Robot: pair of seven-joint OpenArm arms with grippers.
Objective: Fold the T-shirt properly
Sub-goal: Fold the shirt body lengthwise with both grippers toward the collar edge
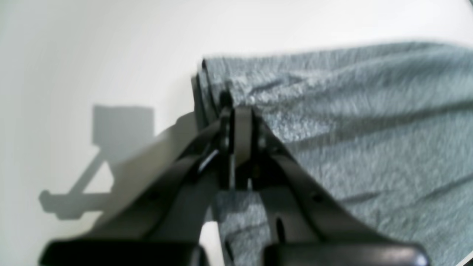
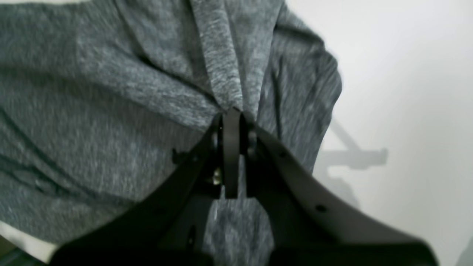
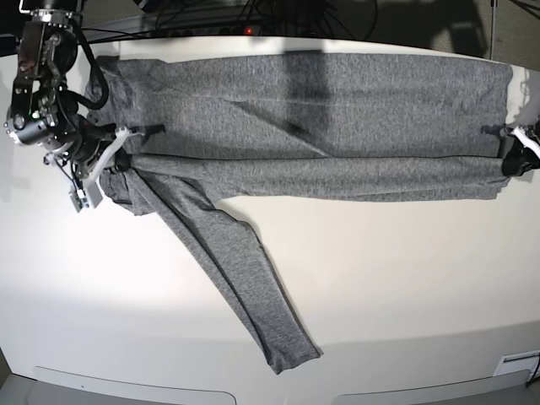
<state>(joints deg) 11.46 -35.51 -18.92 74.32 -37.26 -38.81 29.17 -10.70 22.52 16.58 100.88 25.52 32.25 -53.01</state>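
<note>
Item one, left gripper (image 1: 236, 111): black jaws drawn together, pinching a stacked corner of the T-shirt (image 1: 351, 122); several cloth layers show as a stepped edge just ahead of the fingertips. Beyond that edge, to the gripper's outer side, lies bare white table (image 1: 92, 55) bearing only the arm's shadow, so that side stands open for travel. In the base view this gripper (image 3: 516, 152) sits at the frame's right margin, largely cut off.

Item two, right gripper (image 2: 232, 114): jaws likewise narrow, clamped on a bunched fold of grey jersey, with pleats radiating away from the tips. To its outer side, white table (image 2: 406, 74) lies uncovered past the cloth's rounded edge. In the base view this gripper (image 3: 118, 152) holds the garment's opposite end at the far left.

Item three, T-shirt (image 3: 321, 110): one piece, heathered charcoal, stretched in a long band between the two grippers, with a lengthwise fold line running from one to the other. One long sleeve (image 3: 240, 270) trails diagonally from beside the right gripper toward the table's near edge, stopping short of it. The band's far edge lies close along the table's rear edge.

Containers: none in view.

Count: two grippers, one garment, one loose sleeve visible, one table (image 3: 405, 278) with a broad bare area on its near half.
</note>
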